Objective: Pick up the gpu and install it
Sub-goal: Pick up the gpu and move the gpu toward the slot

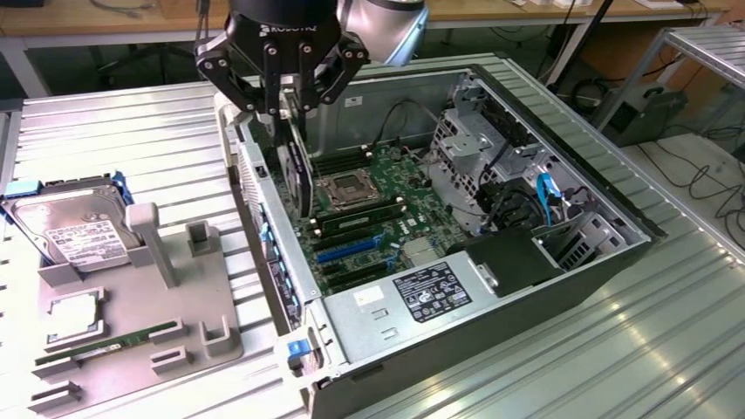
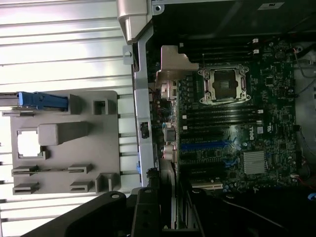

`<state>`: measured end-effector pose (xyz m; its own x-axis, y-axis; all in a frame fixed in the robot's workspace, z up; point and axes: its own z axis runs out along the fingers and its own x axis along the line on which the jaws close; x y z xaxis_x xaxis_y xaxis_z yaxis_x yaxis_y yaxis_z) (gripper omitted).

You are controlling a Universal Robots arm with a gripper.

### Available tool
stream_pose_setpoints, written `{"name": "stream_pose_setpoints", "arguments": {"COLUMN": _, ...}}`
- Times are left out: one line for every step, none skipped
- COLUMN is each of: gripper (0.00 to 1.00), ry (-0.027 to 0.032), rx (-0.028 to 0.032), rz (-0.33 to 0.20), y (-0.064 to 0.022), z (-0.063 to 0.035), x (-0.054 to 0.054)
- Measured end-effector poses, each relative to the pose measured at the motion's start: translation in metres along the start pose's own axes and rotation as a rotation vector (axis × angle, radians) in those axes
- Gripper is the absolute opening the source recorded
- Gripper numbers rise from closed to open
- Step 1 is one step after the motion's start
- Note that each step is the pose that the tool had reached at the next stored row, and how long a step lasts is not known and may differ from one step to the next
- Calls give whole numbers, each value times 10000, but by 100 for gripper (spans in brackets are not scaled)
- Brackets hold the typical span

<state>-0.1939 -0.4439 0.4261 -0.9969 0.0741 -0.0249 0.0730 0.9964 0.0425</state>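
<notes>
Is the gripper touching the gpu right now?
Touching. The exterior view shows the gripper with its jaws closed on the upper edge of the gpu, which hangs upright above the motherboard.

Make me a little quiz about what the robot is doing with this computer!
1. What is the gripper holding? A) a screwdriver B) the gpu C) a cable
2. True or false: the gpu lies flat on the grey holder.
3. Which silver thing with a white label sits in the grey holder?

Key:
1. B.
2. False: it hangs upright from the gripper, above the motherboard.
3. The hard drive.
</notes>
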Motion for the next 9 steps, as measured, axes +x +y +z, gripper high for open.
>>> {"name": "stream_pose_setpoints", "arguments": {"gripper": 26, "ry": -1, "rx": -1, "rz": 0, "y": 0, "z": 1, "x": -7}}
{"name": "stream_pose_setpoints", "arguments": {"gripper": 26, "ry": -1, "rx": -1, "rz": 0, "y": 1, "z": 1, "x": -13}}
{"name": "stream_pose_setpoints", "arguments": {"gripper": 26, "ry": 0, "rx": 0, "rz": 0, "y": 1, "z": 1, "x": -19}}
{"name": "stream_pose_setpoints", "arguments": {"gripper": 26, "ry": 0, "rx": 0, "rz": 0, "y": 1, "z": 2, "x": -24}}
{"name": "stream_pose_setpoints", "arguments": {"gripper": 26, "ry": 0, "rx": 0, "rz": 0, "y": 2, "z": 2, "x": -30}}
{"name": "stream_pose_setpoints", "arguments": {"gripper": 26, "ry": 0, "rx": 0, "rz": 0, "y": 3, "z": 3, "x": -37}}
{"name": "stream_pose_setpoints", "arguments": {"gripper": 26, "ry": 0, "rx": 1, "rz": 0, "y": 3, "z": 3, "x": -44}}
{"name": "stream_pose_setpoints", "arguments": {"gripper": 26, "ry": 0, "rx": 1, "rz": 0, "y": 4, "z": 4, "x": -51}}
{"name": "stream_pose_setpoints", "arguments": {"gripper": 26, "ry": 0, "rx": 1, "rz": -1, "y": 4, "z": 4, "x": -58}}
